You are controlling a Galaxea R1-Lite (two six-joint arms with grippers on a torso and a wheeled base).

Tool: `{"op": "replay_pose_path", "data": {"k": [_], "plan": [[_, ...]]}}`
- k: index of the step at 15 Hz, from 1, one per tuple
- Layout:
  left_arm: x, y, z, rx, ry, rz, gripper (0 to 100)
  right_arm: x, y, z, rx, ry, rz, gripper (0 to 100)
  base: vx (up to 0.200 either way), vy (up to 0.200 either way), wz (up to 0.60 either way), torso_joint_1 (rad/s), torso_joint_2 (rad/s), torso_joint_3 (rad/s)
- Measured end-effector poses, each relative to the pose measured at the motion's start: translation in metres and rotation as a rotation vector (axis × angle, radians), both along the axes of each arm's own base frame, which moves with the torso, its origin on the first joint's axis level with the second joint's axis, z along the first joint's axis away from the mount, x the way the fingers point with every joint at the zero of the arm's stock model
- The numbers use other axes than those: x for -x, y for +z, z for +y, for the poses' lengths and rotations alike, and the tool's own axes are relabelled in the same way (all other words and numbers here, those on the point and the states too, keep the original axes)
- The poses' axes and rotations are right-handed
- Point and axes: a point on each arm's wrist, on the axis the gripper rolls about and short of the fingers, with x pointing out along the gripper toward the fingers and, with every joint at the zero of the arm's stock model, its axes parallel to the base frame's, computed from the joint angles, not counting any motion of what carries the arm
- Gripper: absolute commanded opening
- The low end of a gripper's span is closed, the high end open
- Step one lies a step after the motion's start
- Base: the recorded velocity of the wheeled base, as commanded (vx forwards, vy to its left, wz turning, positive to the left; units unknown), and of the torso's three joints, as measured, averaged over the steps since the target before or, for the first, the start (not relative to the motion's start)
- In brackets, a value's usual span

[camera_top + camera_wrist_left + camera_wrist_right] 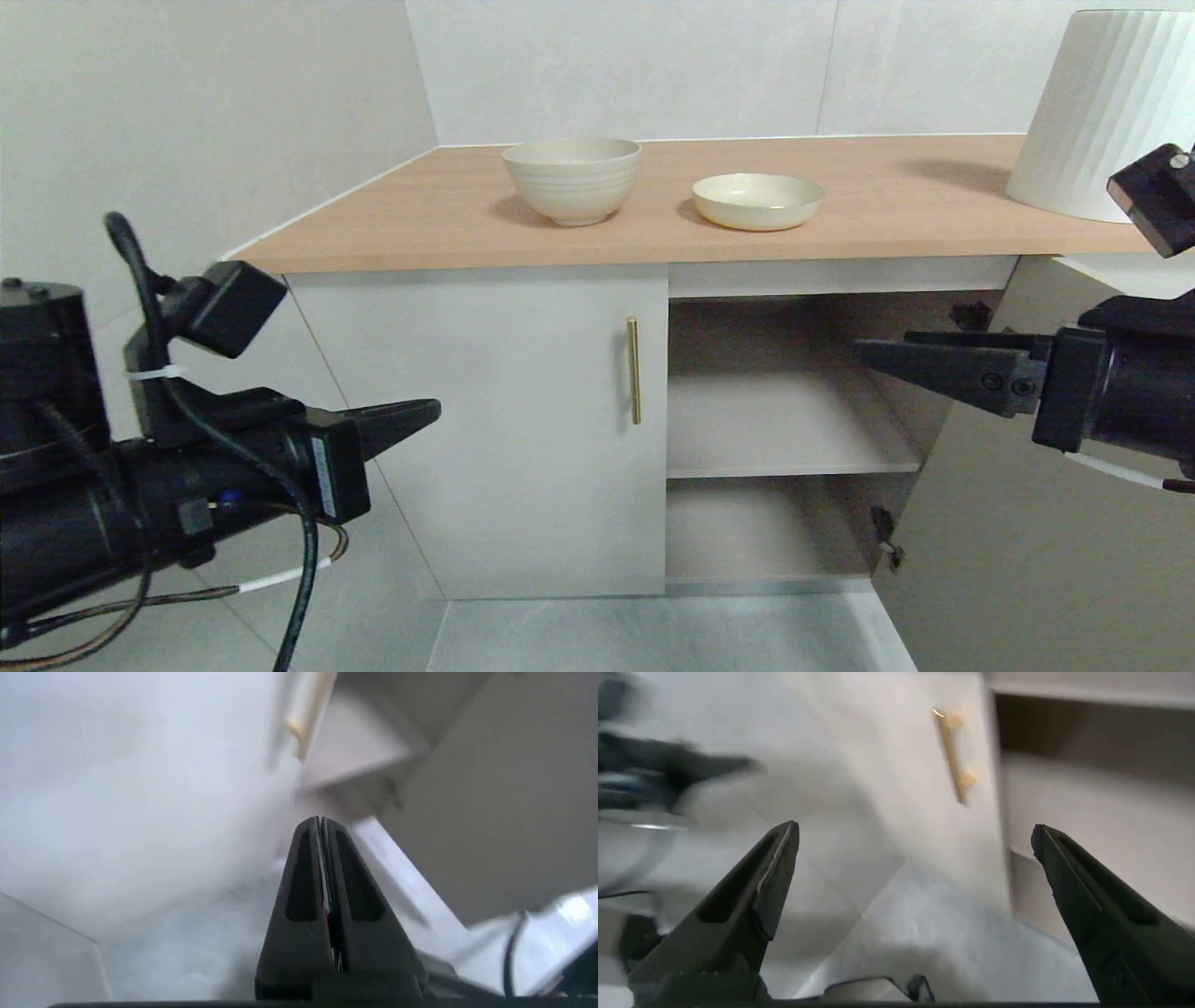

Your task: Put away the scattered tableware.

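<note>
Head view: a light wooden countertop (pixel 392 224) ran across the upper half of the frame, with a pale grey cabinet below it.
Left gripper (pixel 411 415): black, at lower left of the frame, level with the cabinet front and well apart from the tableware. In the left wrist view (pixel 320 859) its jaws were clenched together on nothing.
Closed cabinet door (pixel 485 420): left of centre, with a slim brass bar handle (pixel 634 371) on its right edge.
Deep cream ribbed ceramic bowl (pixel 572 179): upright on the countertop, upper centre. Judged stiff, fairly heavy, glazed, slippery and breakable. The likely hold is a pinch over the rim, one finger inside the wall and one outside.
Shallow cream ceramic dish (pixel 757 200): just right of the bowl, near it but not touching. Probably lighter, and equally fragile. Its low flared rim is the only hold, taken from above at the edge.
Bare cabinet shelf (pixel 784 439): centre right, behind the swung-out door (pixel 1008 523), a likely place for both pieces.
Right gripper (pixel 864 347): at the right edge, level with the shelf. In the right wrist view (pixel 915 845) its jaws were spread wide and held nothing.
White ribbed lampshade-like object (pixel 1111 103): upper right corner, on the countertop.
</note>
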Motion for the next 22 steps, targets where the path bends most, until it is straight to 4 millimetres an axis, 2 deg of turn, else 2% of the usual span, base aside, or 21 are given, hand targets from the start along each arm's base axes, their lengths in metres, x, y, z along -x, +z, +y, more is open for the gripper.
{"op": "replay_pose_path", "data": {"k": [2,3,6,9,13,21,22], "plan": [[0.007,0.003,0.006,0.007,0.016,-0.019,0,0.003,-0.003,-0.002,0.025,-0.003,0.036,100,0.0,0.0,0.0,0.0,0.0,0.0],[0.009,0.004,0.008,0.01,0.02,-0.026,100,0.006,-0.001,-0.003,0.028,-0.004,0.038,100,0.0,0.0,0.0,0.0,0.0,0.0],[0.013,0.013,0.01,0.029,0.023,-0.066,100,0.013,0.006,-0.007,0.013,-0.005,0.011,100,0.0,0.0,0.0,0.0,0.0,0.0],[0.013,0.025,0.011,0.058,0.038,-0.132,100,0.015,0.006,-0.009,0.021,-0.005,0.024,100,0.0,0.0,0.0,0.0,0.0,0.0],[0.016,0.029,0.013,0.064,0.056,-0.154,100,0.017,0.008,-0.01,0.018,-0.005,0.018,100,0.0,0.0,0.0,0.0,0.0,0.0],[0.022,0.035,0.015,0.074,0.055,-0.174,100,0.02,0.01,-0.011,0.011,-0.001,0.007,100,0.2,0.0,0.0,0.005,0.0,0.001],[0.023,0.036,0.015,0.075,0.055,-0.176,100,0.022,0.01,-0.012,0.009,-0.001,0.004,100,0.0,0.0,0.0,0.0,0.0,0.0]]}}
